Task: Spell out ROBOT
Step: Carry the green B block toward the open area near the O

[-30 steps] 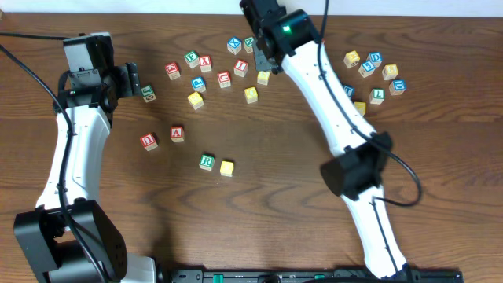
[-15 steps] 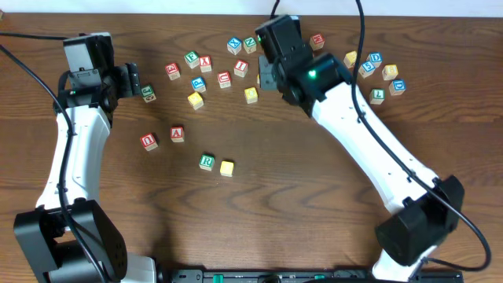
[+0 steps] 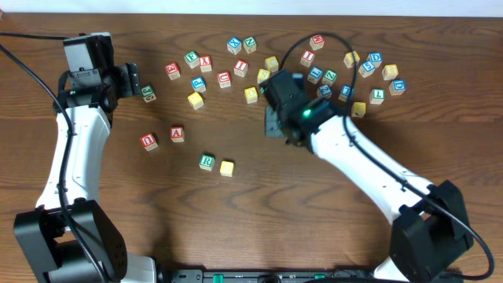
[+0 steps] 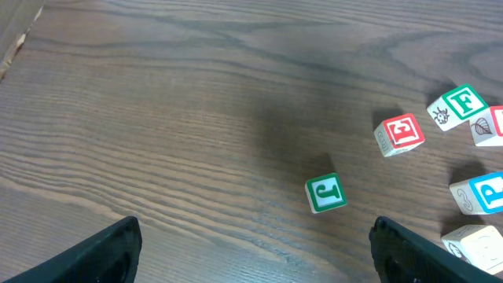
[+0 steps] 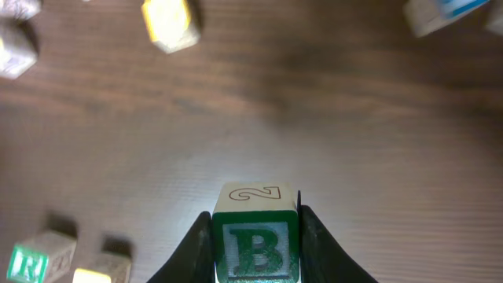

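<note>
My right gripper [image 5: 255,236] is shut on the green-lettered B cube [image 5: 255,250], whose top face shows a "2", and holds it above the bare wood. Overhead, this gripper [image 3: 275,119] is mid-table and hides the B. The green R cube [image 3: 207,162] and a yellow-faced cube [image 3: 227,167] sit side by side to the gripper's front left. Both also show in the right wrist view, the R cube [image 5: 31,261] and the yellow cube [image 5: 98,272]. Other yellow cubes [image 3: 251,95] lie at the back. I cannot pick out the blue T. My left gripper [image 4: 255,259] is open and empty.
A green J cube [image 4: 326,192] lies just ahead of the left gripper, with a red-lettered cube [image 4: 399,132] and a green F cube [image 4: 460,104] beyond. A red A cube [image 3: 178,133] and another red cube [image 3: 148,141] sit left of the R. Several cubes cluster at the back right [image 3: 369,69].
My right arm has swung from the back cluster down toward the table's middle with the B cube in its jaws. The left arm has not moved.
</note>
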You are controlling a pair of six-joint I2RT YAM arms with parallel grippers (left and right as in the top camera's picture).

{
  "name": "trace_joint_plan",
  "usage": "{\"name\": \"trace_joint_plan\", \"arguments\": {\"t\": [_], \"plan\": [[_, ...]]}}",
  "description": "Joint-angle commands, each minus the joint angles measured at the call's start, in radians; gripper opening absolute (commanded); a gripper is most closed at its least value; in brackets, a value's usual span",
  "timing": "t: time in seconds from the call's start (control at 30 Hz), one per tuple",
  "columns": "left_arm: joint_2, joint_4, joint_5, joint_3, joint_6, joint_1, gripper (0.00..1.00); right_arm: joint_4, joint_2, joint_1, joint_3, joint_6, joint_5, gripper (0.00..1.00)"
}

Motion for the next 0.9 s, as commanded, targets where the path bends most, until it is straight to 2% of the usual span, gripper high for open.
{"name": "trace_joint_plan", "arguments": {"t": [0.0,0.2,0.87], "plan": [[0.012,-0.005,0.006,-0.005,0.006,0.005,0.91,0.048,-0.031,0.076,-0.050,0.042,-0.017,0.05],[0.012,-0.005,0.006,-0.005,0.006,0.005,0.91,0.100,0.012,0.157,-0.057,0.070,0.055,0.05],[0.012,-0.005,0.010,-0.005,0.006,0.005,0.91,0.194,0.163,0.156,-0.057,0.127,0.134,0.03]]}}
